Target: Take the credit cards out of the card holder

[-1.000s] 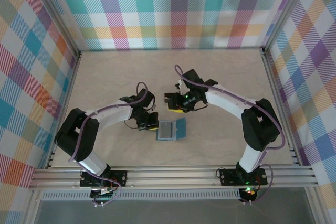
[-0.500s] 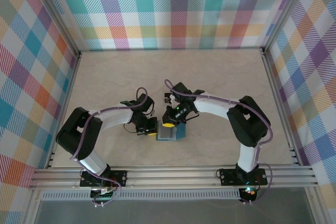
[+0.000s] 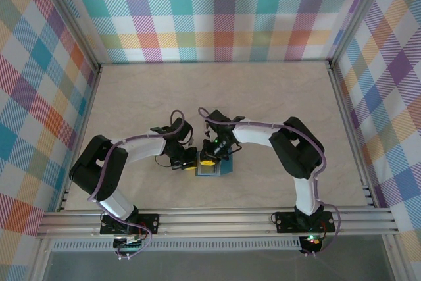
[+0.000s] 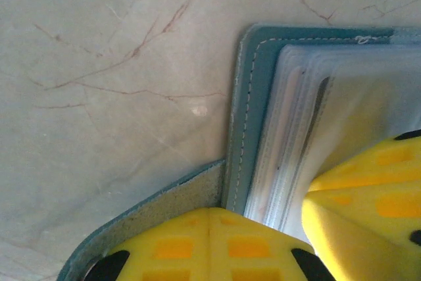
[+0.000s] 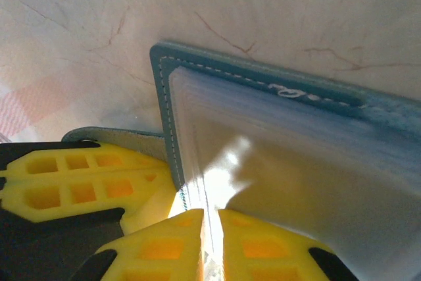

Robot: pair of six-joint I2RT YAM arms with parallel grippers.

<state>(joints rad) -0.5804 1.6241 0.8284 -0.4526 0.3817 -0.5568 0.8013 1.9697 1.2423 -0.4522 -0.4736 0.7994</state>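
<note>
Left wrist: card holder (image 4: pixel 247 97) against hand (image 4: pixel 209 245)

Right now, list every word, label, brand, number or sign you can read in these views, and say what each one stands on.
No text can be read in any view.
card holder: plain teal cover with white stitching, no brand or label showing.
clear sleeves: anything printed inside is too blurred to read.
table: veined stone pattern, no writing.
checked walls: coloured pattern, no writing.
</note>
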